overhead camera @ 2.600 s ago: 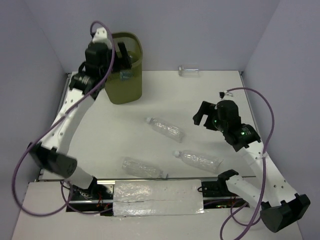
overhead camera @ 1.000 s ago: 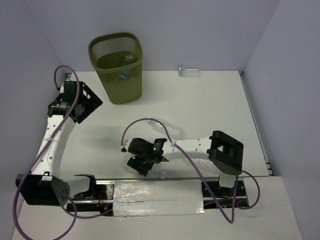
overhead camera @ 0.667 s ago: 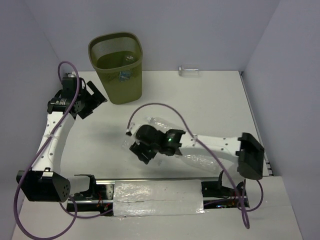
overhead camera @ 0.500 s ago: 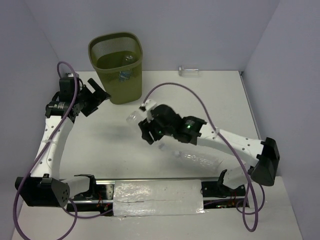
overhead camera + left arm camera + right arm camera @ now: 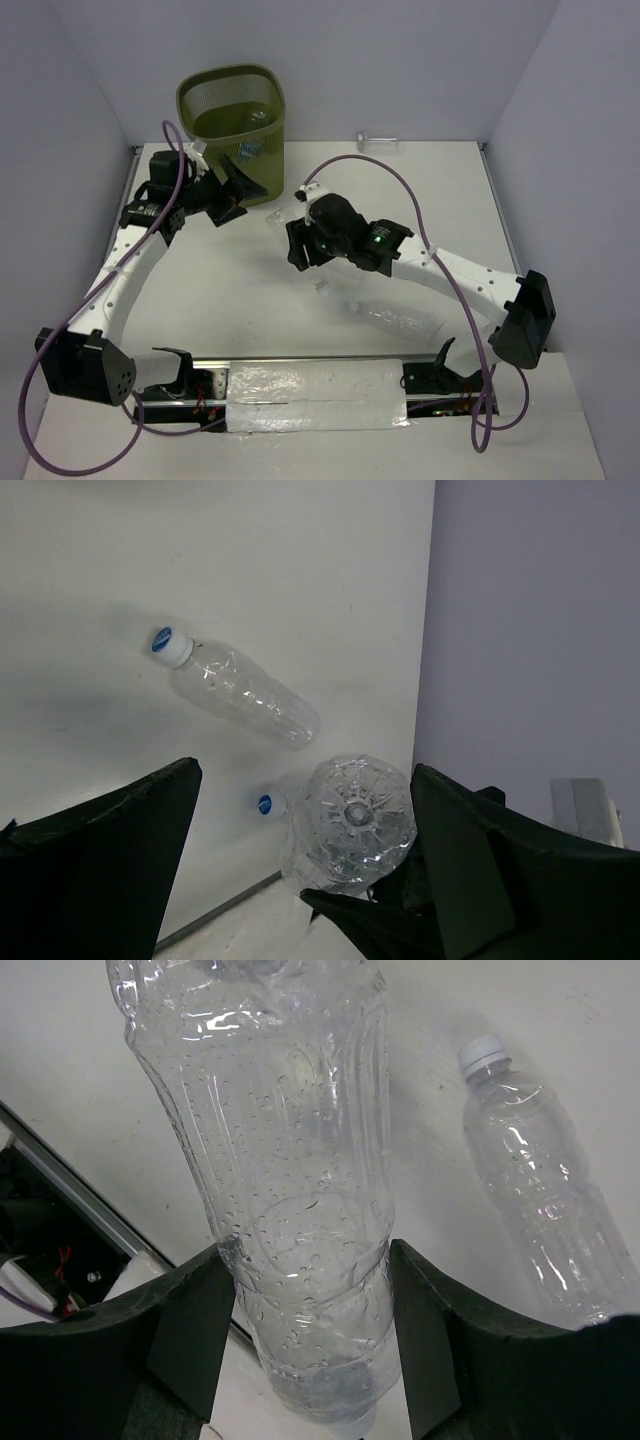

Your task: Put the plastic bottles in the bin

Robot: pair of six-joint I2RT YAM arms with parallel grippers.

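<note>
**Figure. Bottle carried toward the bin; hazards of the transfer.**

The right tool [image 5: 298, 240] is clamped on a bottle [image 5: 300, 1190]. Its fingers [image 5: 190, 1330] press the ribbed body from two sides. The bottle hangs above the middle of the bench [image 5: 440, 200], clear of the surface, with its base leading.

The bin [image 5: 268, 150] stands in the far-left corner. The left tool [image 5: 235, 190] hovers just beside the bin's near wall, spread wide and holding nothing.

Two more bottles are loose on the bench. One [image 5: 395, 318] lies toward the near edge, right of centre. The other [image 5: 240, 690] is mostly hidden under the right arm in the top view.

Likely hazards:
- **Slip:** the thin wall may buckle under the squeeze, so the bottle could slide out short of the bin.
- **Bridging:** a bottle let go crosswise or too low may catch on the thick rim and roll back onto the bench.
- **Collision:** the left tool sits close to the approach path, so the arms, or the bottle's base, could strike it.
- **Tipping:** a knock on the rim could topple the bin.
</note>
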